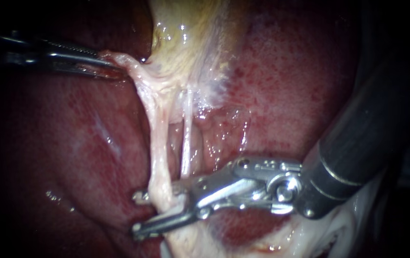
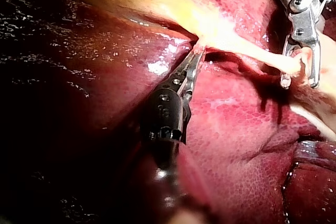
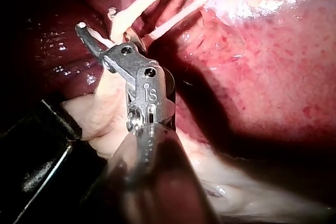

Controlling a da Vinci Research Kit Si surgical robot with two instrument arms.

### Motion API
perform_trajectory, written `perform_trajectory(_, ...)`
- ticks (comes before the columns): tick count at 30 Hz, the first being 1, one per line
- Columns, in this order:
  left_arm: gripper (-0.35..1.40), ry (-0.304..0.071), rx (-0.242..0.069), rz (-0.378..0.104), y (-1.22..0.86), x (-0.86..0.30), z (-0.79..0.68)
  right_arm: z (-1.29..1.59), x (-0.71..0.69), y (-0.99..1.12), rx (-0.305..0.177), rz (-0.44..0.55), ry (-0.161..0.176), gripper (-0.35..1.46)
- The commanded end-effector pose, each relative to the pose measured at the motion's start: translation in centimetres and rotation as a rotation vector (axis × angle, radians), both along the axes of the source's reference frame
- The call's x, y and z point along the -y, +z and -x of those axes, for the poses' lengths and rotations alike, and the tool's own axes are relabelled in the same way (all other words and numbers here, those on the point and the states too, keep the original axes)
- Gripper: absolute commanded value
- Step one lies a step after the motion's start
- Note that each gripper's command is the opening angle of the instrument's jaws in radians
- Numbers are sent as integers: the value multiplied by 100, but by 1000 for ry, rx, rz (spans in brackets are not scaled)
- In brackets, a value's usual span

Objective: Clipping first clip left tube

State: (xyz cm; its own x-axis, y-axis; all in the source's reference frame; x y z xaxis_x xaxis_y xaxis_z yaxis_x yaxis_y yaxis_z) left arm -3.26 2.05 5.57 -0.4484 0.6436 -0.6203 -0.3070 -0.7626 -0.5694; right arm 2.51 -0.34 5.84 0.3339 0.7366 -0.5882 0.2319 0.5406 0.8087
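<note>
Liver (image 1: 85, 143), dark red and wet, takes almost all of the endoscope view. Against it, in the upper middle, lies the gallbladder (image 1: 190, 43), pale yellow and shiny, and it becomes narrow toward its lower end.

From the right side enters the right instrument (image 1: 139, 214), with a thick dark shaft and a silver end piece. Its two thin jaws stand apart, one on each side of the left tube (image 1: 156, 143), near the lower end of this tube. A gap shows between the jaws, and it is not clear that both of them press on the tube. The left wrist view shows the same: the tube passes between the two separated tips.

The left instrument (image 1: 107, 64) enters from the left side, high in the endoscope view. Its jaws are closed on a fold of pale tissue (image 1: 123, 62) at the narrow end of the gallbladder.

The left tube is pinkish white and runs from this fold down across the liver. Just beside it, on its right, runs a thinner white tube (image 1: 186, 143), outside the jaws.
</note>
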Motion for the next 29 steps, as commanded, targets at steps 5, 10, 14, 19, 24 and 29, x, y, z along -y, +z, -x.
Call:
perform_trajectory(5,-35,0,0,0,0,0,0,3,-2,-1,24,-53,0,-11)
perform_trajectory(10,-35,0,0,0,0,0,0,5,-3,2,31,-69,-1,-33)
perform_trajectory(14,-35,0,0,0,0,0,0,8,-5,4,31,-69,-2,-35)
perform_trajectory(19,-35,0,0,0,0,0,0,11,-5,5,38,-85,-3,-35)
perform_trajectory(24,-35,0,0,0,0,0,0,11,-5,6,38,-84,-3,-35)
perform_trajectory(29,-35,0,0,0,0,0,0,10,-5,7,38,-84,-3,-35)
